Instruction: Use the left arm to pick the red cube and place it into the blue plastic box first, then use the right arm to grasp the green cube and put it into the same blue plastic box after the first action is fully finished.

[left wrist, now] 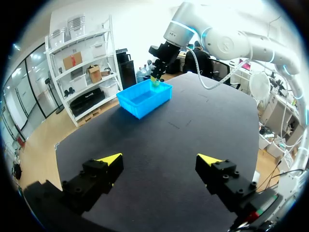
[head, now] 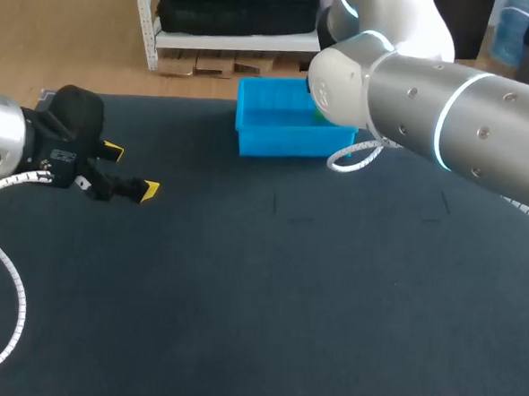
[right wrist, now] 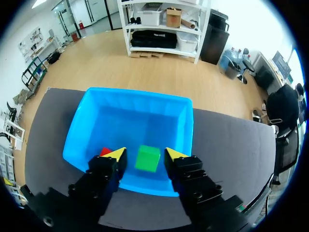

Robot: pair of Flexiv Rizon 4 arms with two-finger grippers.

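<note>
Two cubes sit inside the blue plastic box [right wrist: 140, 93] at the table's far edge. The green cube [right wrist: 147, 159] lies on its floor near the front wall, and the red cube [right wrist: 105, 151] peeks out just beside it. The right hand [right wrist: 146, 154] hangs over the box with its fingers spread to either side of the green cube, a sliver of blue showing on both sides, so it looks open and gripping nothing. The left hand [head: 130, 170] hovers well above the left of the table [head: 285, 298], open and empty. Both cubes look small, light and rigid, and pinching two opposite flat faces should give the surest hold. The table wears a dark matte cover that probably grips a little. The right arm's white coiled cable [head: 352, 158] droops just in front of the box.
</note>
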